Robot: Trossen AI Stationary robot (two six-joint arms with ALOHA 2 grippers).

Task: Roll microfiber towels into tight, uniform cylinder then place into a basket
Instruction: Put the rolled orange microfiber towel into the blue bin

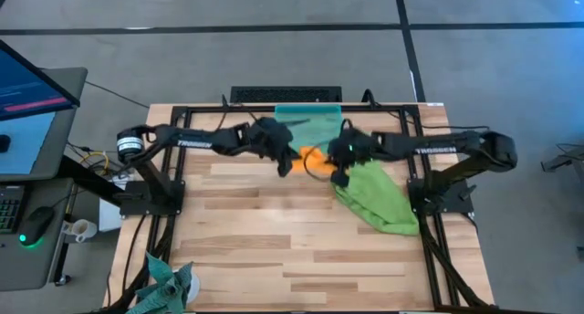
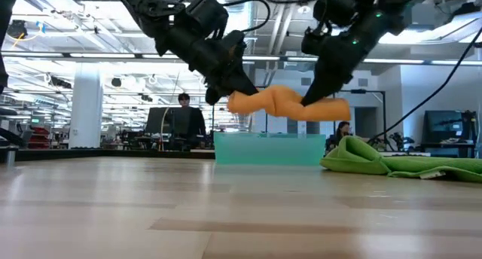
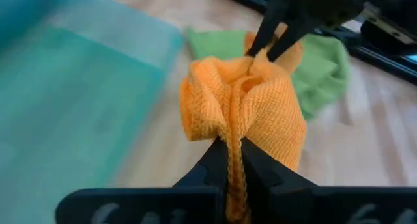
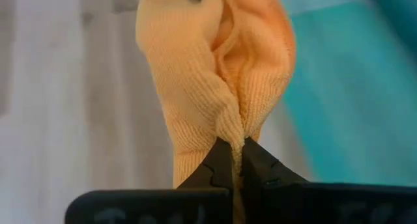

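We log: orange towel (image 2: pixel 290 105) aloft, left hand (image 3: pixel 233 160) and right hand (image 4: pixel 236 160) each pinching an end; basket (image 2: pixel 267 148) just behind.

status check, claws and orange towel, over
Left claw and right claw shut on orange towel, held up in front of basket. Green towel beside basket, clear.

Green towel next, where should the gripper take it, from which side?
Judging by the high view, take the green towel at its bunched top edge nearest the right gripper, coming straight down. It lies crumpled flat on the table, folds raised there.
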